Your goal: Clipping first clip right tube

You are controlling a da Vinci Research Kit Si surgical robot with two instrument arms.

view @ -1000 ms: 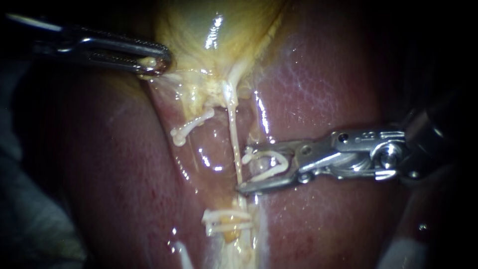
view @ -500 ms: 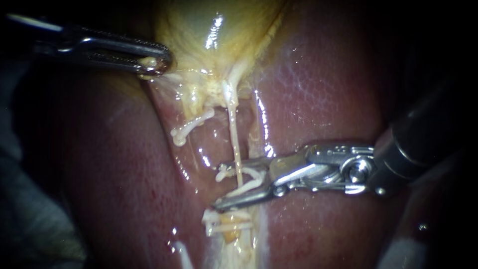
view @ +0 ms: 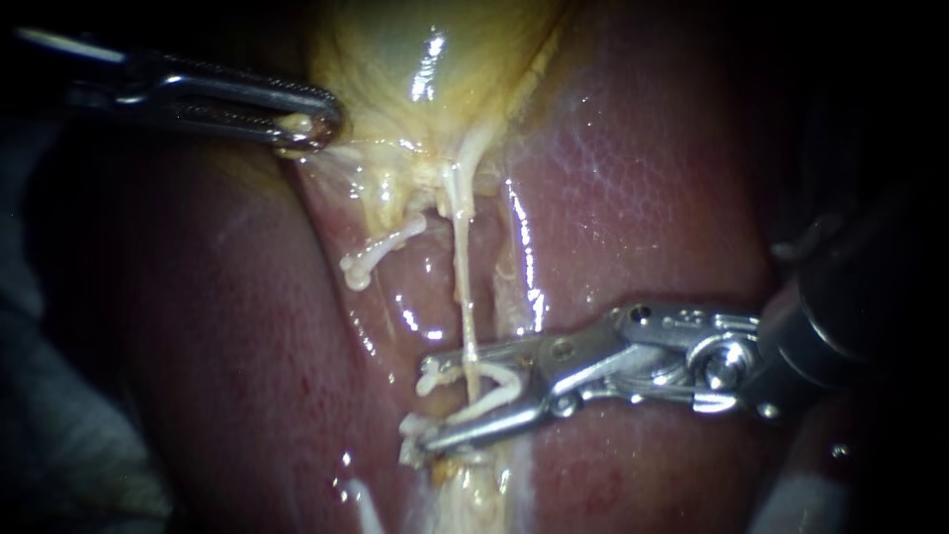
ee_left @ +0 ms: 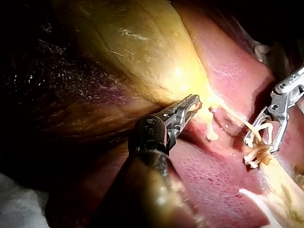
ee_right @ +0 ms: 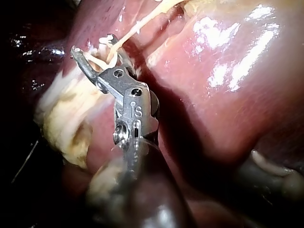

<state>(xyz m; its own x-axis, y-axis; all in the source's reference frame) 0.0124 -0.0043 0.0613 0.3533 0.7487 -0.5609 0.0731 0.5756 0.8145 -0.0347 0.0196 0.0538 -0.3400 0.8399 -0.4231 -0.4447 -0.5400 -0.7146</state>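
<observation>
The right tube (view: pixel 463 297) is a thin pale strand running from the yellow gallbladder (view: pixel 425 69) down over the liver (view: pixel 633 178). My right instrument (view: pixel 430 400) comes in from the right. Its jaws stand apart astride the tube, holding an open white clip (view: pixel 489 386) whose legs lie along them. Just below the lower jaw, white clips (view: pixel 415 430) sit on the tube, partly hidden. A closed white clip lies to the left. My left instrument (view: pixel 308 125) is shut on the gallbladder's edge at upper left. The wrist views show the same: left instrument (ee_left: pixel 192 102), right instrument (ee_right: pixel 92 45).
Dark red liver (view: pixel 227 326) borders the groove on the left. Wet yellowish tissue (view: pixel 474 494) continues below the clips. In the right wrist view, pale fatty tissue (ee_right: pixel 66 118) lies beside the instrument's shaft. A white patch (view: pixel 801 499) shows at lower right.
My right instrument moved left and down along the tube with its clip; its jaws went from beside the tube to astride it, close to the lower clips. The left instrument held still.
</observation>
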